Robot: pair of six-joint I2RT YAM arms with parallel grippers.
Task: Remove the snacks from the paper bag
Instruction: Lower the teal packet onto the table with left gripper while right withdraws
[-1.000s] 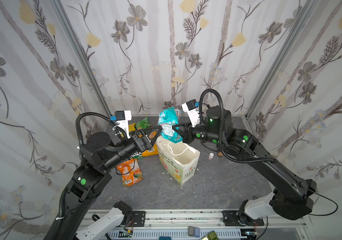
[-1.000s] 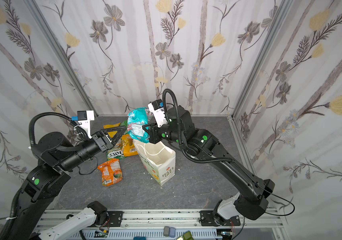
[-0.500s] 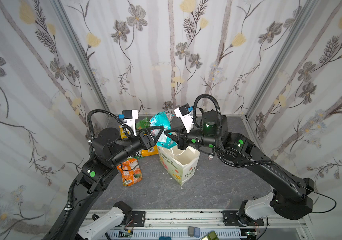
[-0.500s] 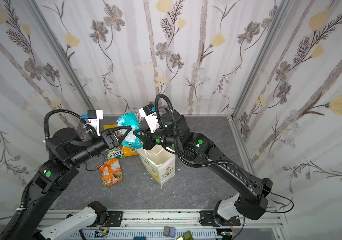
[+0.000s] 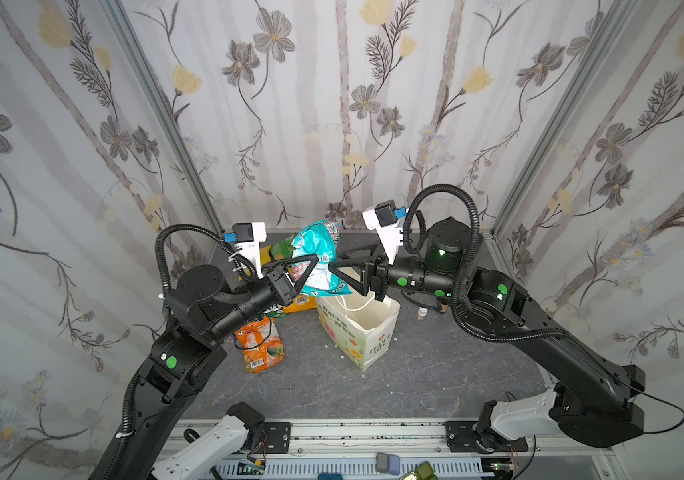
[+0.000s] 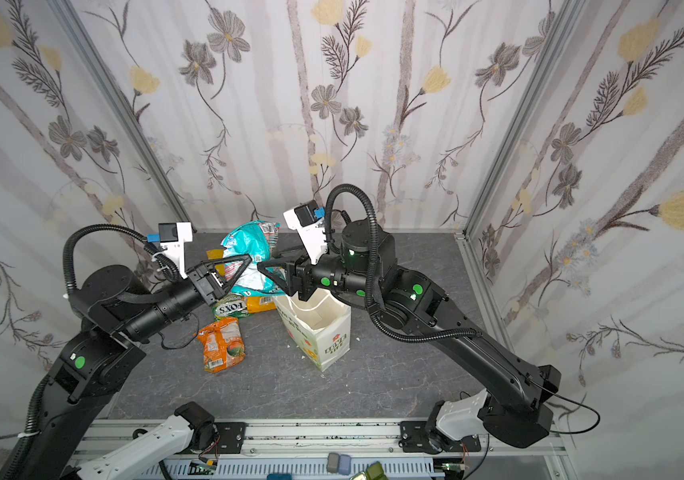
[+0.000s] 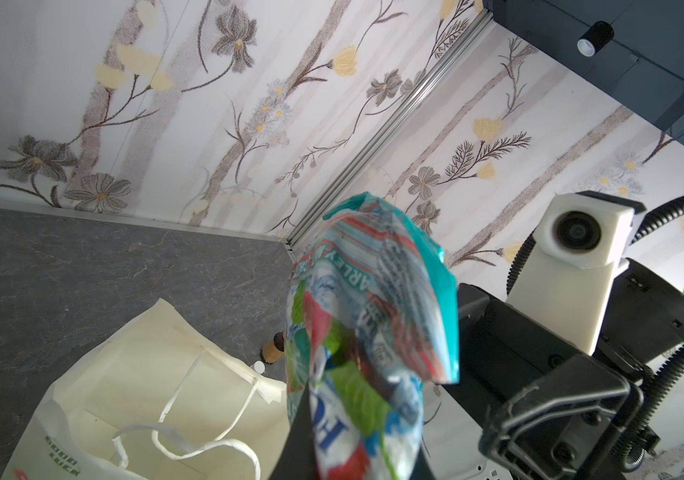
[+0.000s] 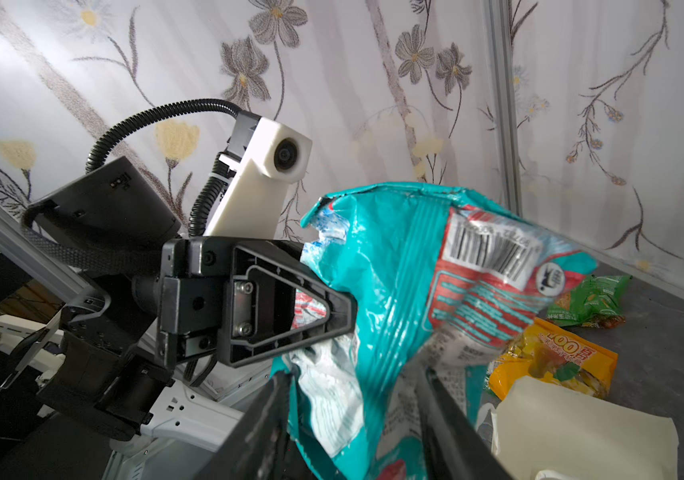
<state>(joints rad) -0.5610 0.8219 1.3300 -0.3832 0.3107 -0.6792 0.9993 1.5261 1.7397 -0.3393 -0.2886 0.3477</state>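
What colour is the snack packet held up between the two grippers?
The packet is teal with red-and-white print; clearest in the right wrist view.

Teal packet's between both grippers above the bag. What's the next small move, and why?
Probably back the right gripper away from the teal packet: its jaws stand apart around the foil, while the left gripper looks pinched shut on it above the paper bag.

We see the teal packet (image 5: 319, 245) as crinkly, glossy foil, and the orange packet (image 5: 259, 347) shines likewise. The paper bag (image 5: 377, 332) is matt, creased white paper with twisted cord handles (image 7: 207, 446). The bench (image 5: 435, 374) looks matt, grey, stone-veined. The left end effector (image 8: 346, 316) is matt black plastic.
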